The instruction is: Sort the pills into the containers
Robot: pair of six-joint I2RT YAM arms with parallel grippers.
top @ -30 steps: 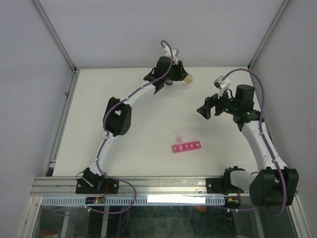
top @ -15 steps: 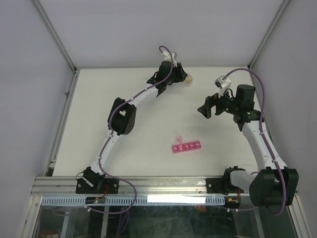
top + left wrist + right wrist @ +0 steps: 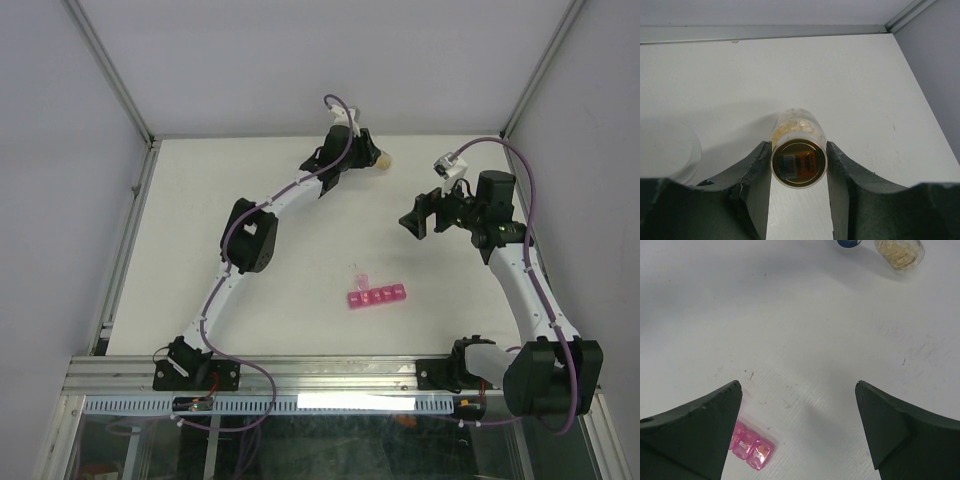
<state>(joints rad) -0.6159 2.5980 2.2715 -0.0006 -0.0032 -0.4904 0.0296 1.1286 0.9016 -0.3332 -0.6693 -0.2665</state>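
Two arms are reaching over the white table, and you are gripping with only one of them. Your left pincer is sitting at the far side of the table. Its fingers are pressing against both sides of the small clear bottle, which is lying on its side with one round end facing the wrist camera. The pills are showing as a yellow-orange mass through the bottle's wall, so they are sitting inside it, well apart from the pink organiser. That organiser is lying flat near the middle of the table, closer to the arm bases and between the two arms. A paler pink piece is sticking out just beyond its left part, and I cannot tell whether any compartment is holding anything. Your right pincer is hanging above the table with its fingers spread wide apart, gripping nothing. One end of the organiser is peeking out beside one finger in the right wrist view.
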